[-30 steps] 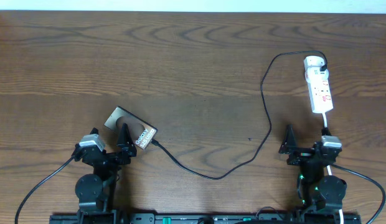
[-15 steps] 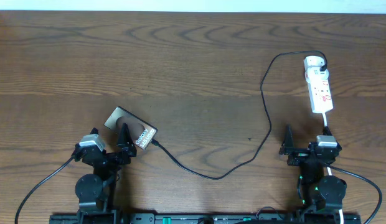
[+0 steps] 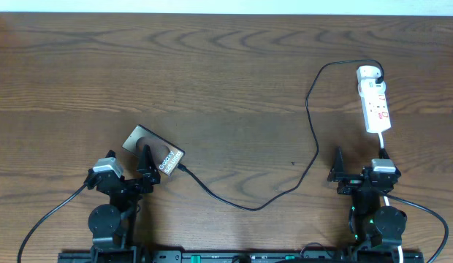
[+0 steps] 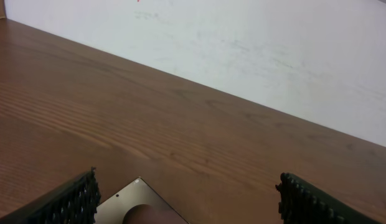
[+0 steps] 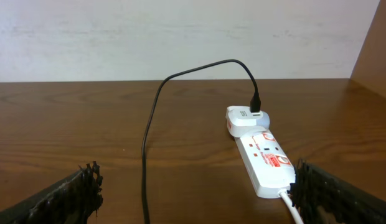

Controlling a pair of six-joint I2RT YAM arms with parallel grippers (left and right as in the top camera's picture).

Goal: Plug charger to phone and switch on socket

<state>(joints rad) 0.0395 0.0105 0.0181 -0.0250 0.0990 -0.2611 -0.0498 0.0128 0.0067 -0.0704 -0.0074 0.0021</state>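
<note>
- Our left gripper (image 4: 187,184) has its jaws spread wide and grips nothing. From above, one of its fingers (image 3: 145,158) crosses over the phone (image 3: 164,155), and the left wrist view shows only a pale corner of the phone between the jaws.
- Our right gripper (image 5: 196,177) is also spread to its full width and is empty. It is raised above the table, facing the socket (image 3: 375,102) from the near end.
- The charger (image 3: 315,142) runs from a white adapter (image 5: 243,118) at the socket's far end and loops across the wood. Its plug tip meets the lettered end of the phone, but we cannot tell whether it is fully seated.
- The socket's white cord (image 5: 291,206) leads back under our right gripper.
- Our worries from here:
  - If the tip is only resting at the port, any nudge from the left finger could slide the phone and knock the tip loose.
  - A wide claw pressing a small switch may miss it or push the light strip along the table.
  - If the strip moves, it could drag the cable and pull the plug out at the phone.
  - The white cord could catch on the right arm as it advances.
</note>
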